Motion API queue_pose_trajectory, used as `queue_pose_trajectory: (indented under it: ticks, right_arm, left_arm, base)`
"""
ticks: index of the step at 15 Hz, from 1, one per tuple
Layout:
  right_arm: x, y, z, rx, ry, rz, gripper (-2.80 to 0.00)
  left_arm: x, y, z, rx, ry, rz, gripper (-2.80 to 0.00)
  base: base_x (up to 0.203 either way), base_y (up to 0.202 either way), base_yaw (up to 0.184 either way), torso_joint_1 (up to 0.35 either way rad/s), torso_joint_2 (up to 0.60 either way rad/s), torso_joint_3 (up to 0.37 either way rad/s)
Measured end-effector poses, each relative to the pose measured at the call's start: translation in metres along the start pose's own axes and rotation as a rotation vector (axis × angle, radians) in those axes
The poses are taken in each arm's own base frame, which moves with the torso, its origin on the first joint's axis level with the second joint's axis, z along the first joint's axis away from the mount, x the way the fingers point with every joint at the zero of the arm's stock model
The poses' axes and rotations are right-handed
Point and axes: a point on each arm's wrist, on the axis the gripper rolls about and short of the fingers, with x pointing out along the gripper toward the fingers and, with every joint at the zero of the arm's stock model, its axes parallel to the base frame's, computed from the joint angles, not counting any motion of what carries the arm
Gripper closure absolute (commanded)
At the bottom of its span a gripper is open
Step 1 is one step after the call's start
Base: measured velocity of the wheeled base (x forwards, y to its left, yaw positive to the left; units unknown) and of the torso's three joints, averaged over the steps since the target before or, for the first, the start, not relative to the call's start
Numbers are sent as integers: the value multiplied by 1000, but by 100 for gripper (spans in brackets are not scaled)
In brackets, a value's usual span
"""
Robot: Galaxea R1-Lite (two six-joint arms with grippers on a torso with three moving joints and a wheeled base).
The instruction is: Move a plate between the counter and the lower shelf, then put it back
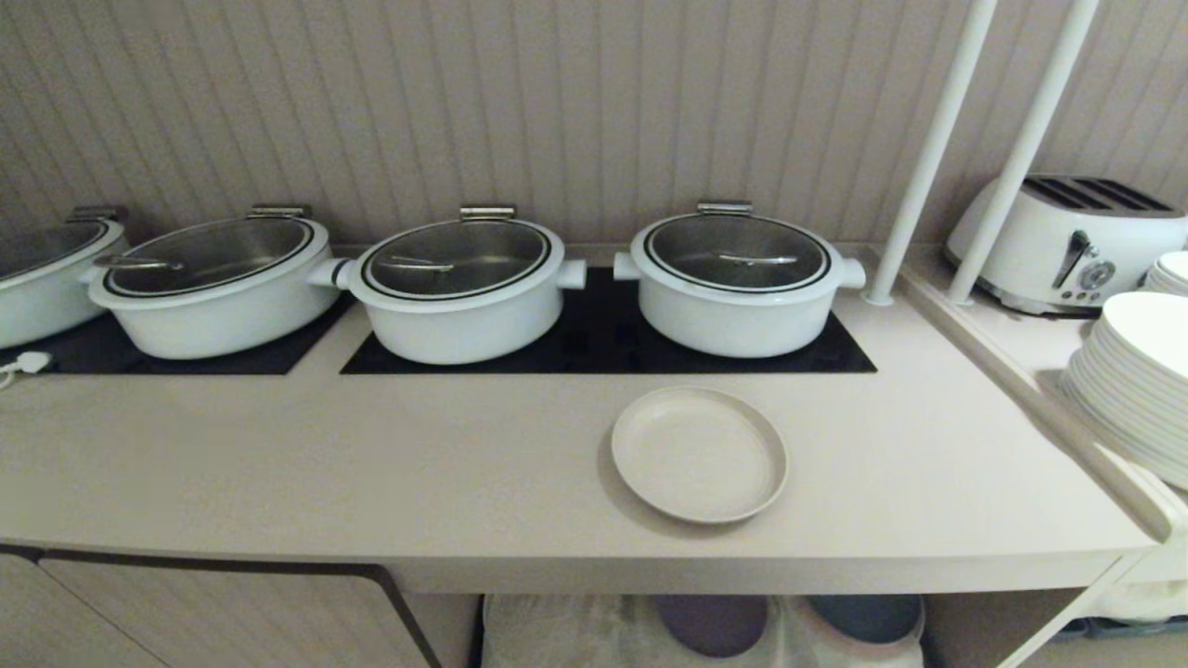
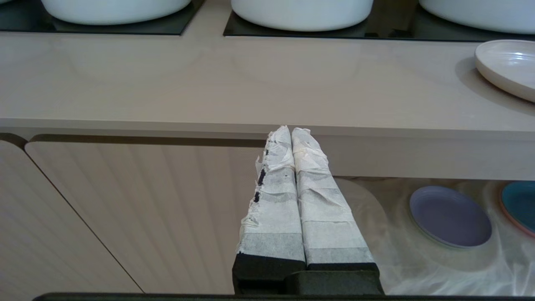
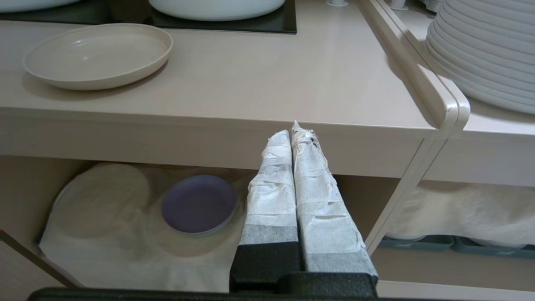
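The plate (image 1: pixel 699 454) sat flat on the counter (image 1: pixel 371 464), near its front edge and just in front of the rightmost pot (image 1: pixel 738 278) on the black hob (image 1: pixel 603 348). Neither arm showed in the head view. The left gripper (image 2: pixel 290 130) hung level in front of the counter's edge, its taped fingers (image 2: pixel 276 200) pressed together with nothing between them, and the plate lay up and well off to its right, out of contact. The right gripper (image 3: pixel 292 130) was parked the same way further right, clenched on nothing, with the plate up on the counter to its left and clear of the jaws. Below, the lower shelf (image 3: pixel 125 259) lay draped in white cloth, a purple plate (image 3: pixel 199 204) resting on it and a blue plate (image 2: pixel 520 205) just to the right of that. A stack of white plates (image 1: pixel 1137 380) and a toaster (image 1: pixel 1067 241) stood on the side ledge at far right.
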Motion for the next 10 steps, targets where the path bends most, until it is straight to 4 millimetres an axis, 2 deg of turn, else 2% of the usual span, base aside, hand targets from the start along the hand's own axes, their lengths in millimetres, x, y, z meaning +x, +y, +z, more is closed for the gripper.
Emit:
queue_pose_trajectory:
  ticks: [10]
  right_arm:
    - [0,0,0,-1,1,0,0]
  left_arm:
    - [0,0,0,0,0,0,0]
  base:
    - [0,0,0,0,0,0]
